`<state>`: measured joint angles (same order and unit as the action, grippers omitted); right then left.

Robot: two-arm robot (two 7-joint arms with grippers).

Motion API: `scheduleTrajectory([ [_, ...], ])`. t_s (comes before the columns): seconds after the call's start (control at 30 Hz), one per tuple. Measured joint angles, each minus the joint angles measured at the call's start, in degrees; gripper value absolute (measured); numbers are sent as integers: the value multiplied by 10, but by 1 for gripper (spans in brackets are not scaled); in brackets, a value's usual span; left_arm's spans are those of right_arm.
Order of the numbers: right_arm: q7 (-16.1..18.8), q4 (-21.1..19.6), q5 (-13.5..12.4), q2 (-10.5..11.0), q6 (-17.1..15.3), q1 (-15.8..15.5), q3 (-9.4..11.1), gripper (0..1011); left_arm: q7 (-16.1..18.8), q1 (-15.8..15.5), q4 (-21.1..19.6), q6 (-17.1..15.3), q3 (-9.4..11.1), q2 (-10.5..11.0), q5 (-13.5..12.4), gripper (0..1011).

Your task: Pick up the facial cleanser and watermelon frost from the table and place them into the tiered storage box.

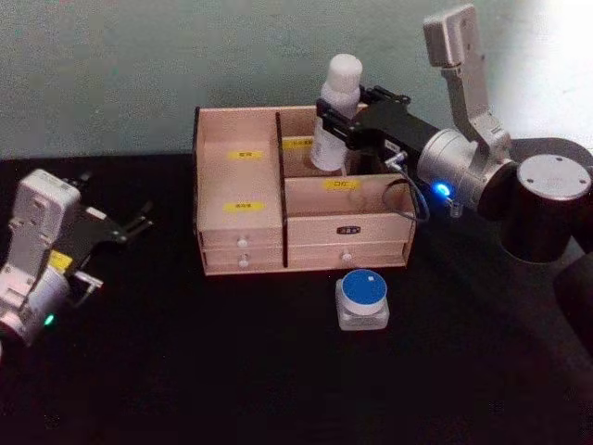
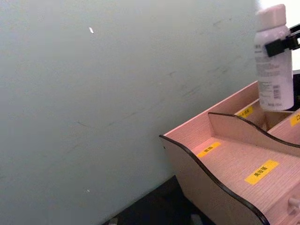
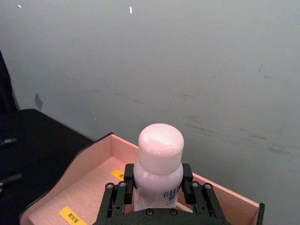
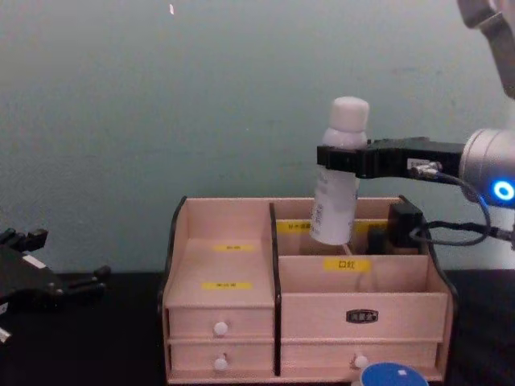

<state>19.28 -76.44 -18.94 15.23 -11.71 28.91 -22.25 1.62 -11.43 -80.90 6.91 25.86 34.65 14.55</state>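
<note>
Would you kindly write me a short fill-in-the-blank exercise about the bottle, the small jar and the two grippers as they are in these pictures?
1. The right gripper is shut on a bottle whose cap is ____.
2. The small jar on the table in front of the tiered storage box has a ____ lid.
3. The left gripper, off to the box's left, holds ____.
Missing words: white; blue; nothing.

Right hand [image 1: 332,125] raised, reaching forward, clamped on facial cleanser [image 1: 339,88], left hand [image 1: 113,202] low, jaws apart
</note>
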Motion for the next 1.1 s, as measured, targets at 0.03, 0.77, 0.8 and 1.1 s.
scheduleTrajectory([
  [0.03,0,4,1,-1,0,2,0,590,0,0,0,0,0,0,0,1001],
  [0.77,2,66,21,-28,-1,36,-10,591,0,0,0,0,0,0,0,1001],
  [0.8,3,68,23,-29,0,36,-10,591,0,0,0,0,0,0,0,1001],
  [1.1,4,78,28,-33,0,37,-11,591,0,0,0,0,0,0,0,1001],
])
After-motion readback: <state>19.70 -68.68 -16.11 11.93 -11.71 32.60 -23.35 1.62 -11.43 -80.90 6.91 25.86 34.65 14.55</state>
